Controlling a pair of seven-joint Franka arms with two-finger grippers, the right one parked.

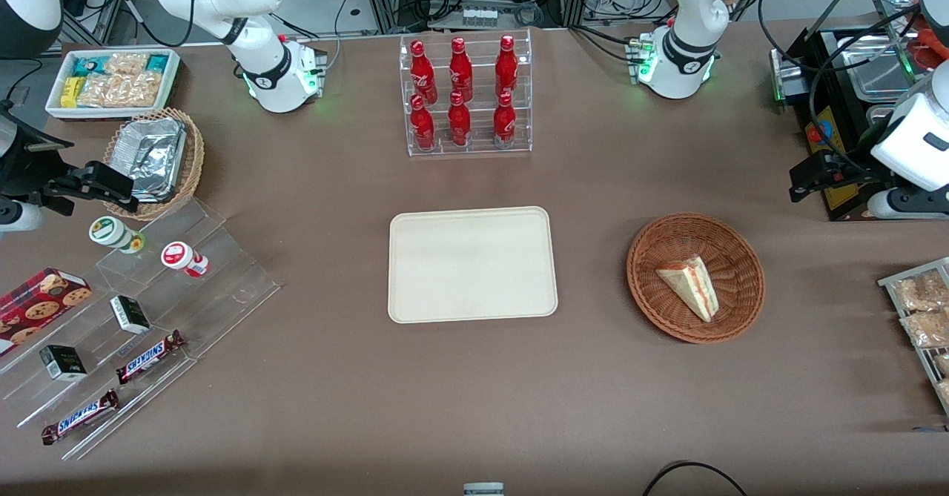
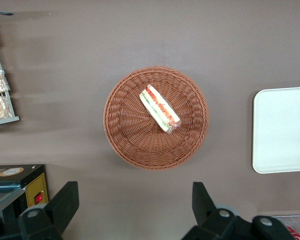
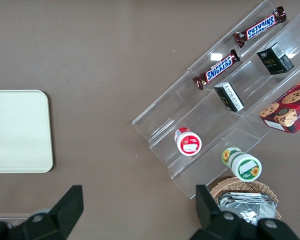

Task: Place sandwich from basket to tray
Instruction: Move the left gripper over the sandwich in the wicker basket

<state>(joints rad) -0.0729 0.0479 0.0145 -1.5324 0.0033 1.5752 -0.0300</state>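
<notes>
The sandwich (image 1: 693,285) (image 2: 160,108), a pale wedge with red and green filling, lies in the round reddish-brown basket (image 1: 645,248) (image 2: 125,137). The cream tray (image 1: 472,265) (image 2: 282,130) (image 3: 17,131) lies flat and bare at the table's middle, beside the basket. My gripper (image 1: 804,181) (image 2: 134,202) hangs high above the table toward the working arm's end, farther from the front camera than the basket. Its fingers (image 2: 65,200) are spread wide, open, with only bare tabletop between them.
A clear rack of red bottles (image 1: 465,96) stands farther from the front camera than the tray. A wire rack of snack packets (image 1: 919,311) and a black box (image 1: 838,110) flank the basket at the working arm's end. Stepped acrylic shelves (image 1: 148,311), a tan foil basket (image 1: 152,159) and a white bin (image 1: 111,81) sit at the parked arm's end.
</notes>
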